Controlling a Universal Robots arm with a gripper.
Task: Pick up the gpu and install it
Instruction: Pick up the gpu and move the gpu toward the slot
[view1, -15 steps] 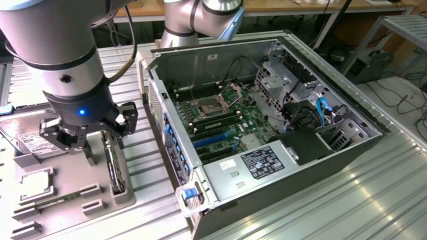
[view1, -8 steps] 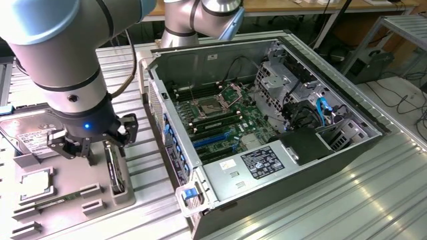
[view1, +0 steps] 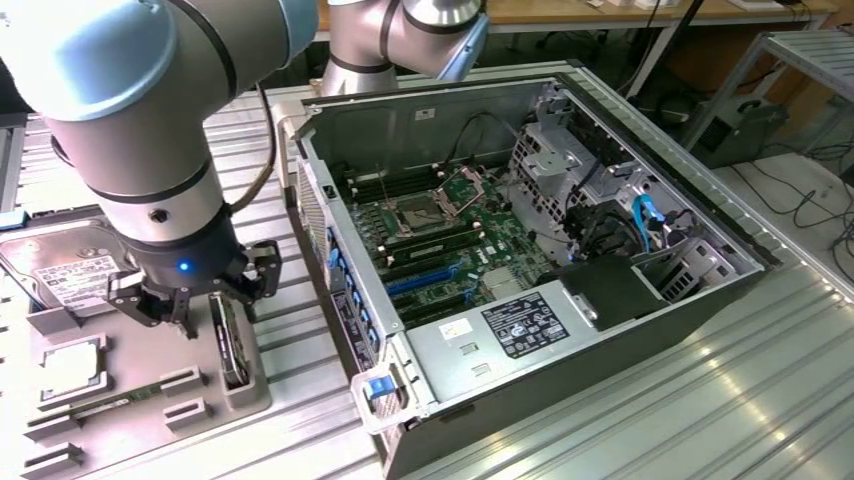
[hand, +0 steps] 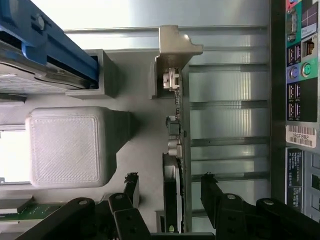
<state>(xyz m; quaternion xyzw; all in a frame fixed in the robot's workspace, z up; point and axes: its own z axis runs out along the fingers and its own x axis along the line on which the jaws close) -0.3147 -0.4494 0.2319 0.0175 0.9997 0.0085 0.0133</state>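
The ribbed metal counter carried an open computer case lying on its side, its motherboard facing up. Toward the exterior view's left sat a grey holder tray. The gpu stood on edge in a slot at the side of that tray nearest the case. The hand hovered directly above it, spread wide and holding nothing. In the wrist view the fingers flanked the card on both sides, apart from it.

The card looked light and stiff but fragile. Its thin upper edge gives little to grip, so I would judge the flat faces of the board the safest hold, away from the fan and the connector edge.
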